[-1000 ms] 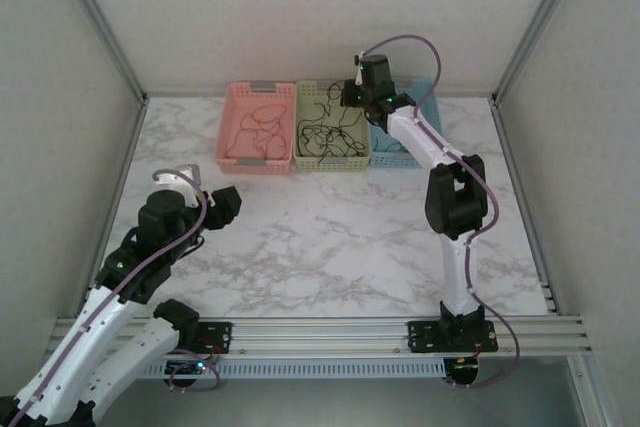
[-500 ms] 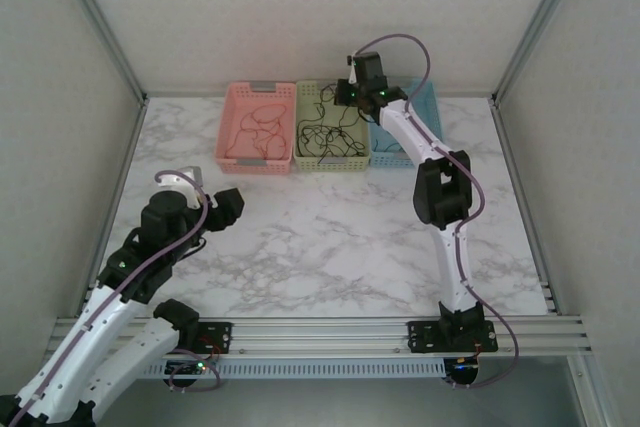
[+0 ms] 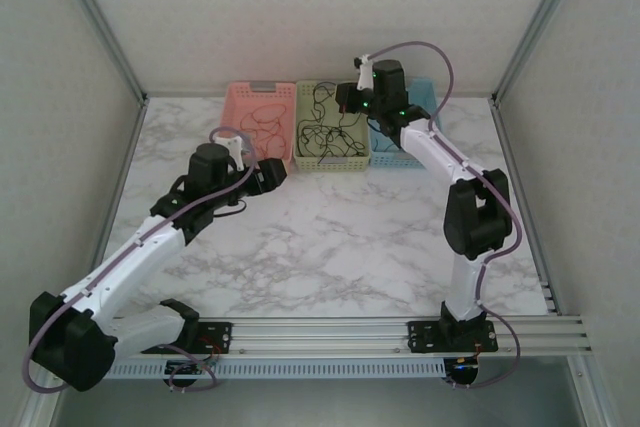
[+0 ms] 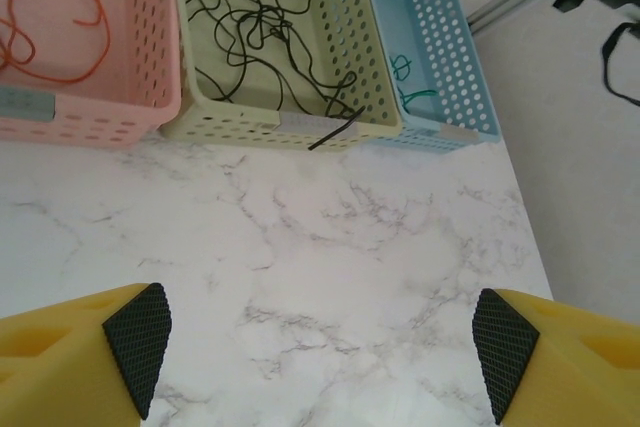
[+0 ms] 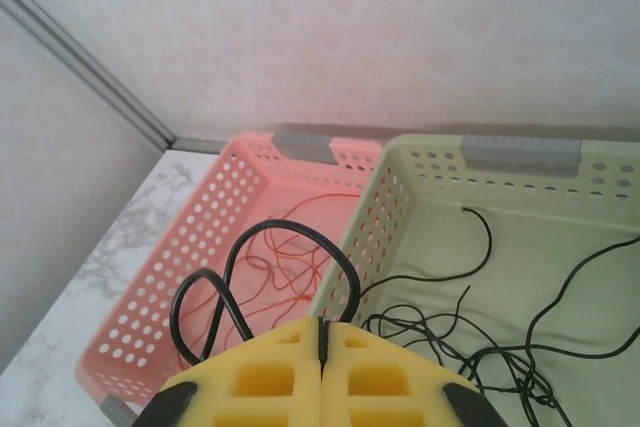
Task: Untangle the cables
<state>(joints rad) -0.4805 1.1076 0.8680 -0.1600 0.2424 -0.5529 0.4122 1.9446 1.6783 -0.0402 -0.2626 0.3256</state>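
My right gripper (image 3: 345,99) (image 5: 322,332) hangs over the green basket (image 3: 352,163) (image 5: 520,182), shut on a black cable (image 5: 291,224) that loops up in front of its yellow fingers. More black cables (image 4: 250,27) (image 3: 325,132) lie tangled in that basket, and one end (image 4: 335,132) pokes over its front wall. Red-orange cables (image 4: 50,47) (image 5: 290,277) lie in the pink basket (image 3: 232,127) (image 4: 90,112). A green-teal cable (image 4: 408,67) shows in the blue basket (image 3: 392,157) (image 4: 440,77). Over bare table in front of the baskets, my left gripper (image 3: 275,172) (image 4: 320,342) stands open, holding nothing.
The three baskets stand side by side against the back wall on the marble table (image 3: 330,237) (image 4: 330,237). Grey walls and aluminium frame posts (image 3: 100,27) close in the sides. The right arm's elbow (image 3: 478,212) rises over the table's right half.
The left arm has swung from the near left up toward the baskets. The right gripper has shifted over the green basket and lifted a black cable.
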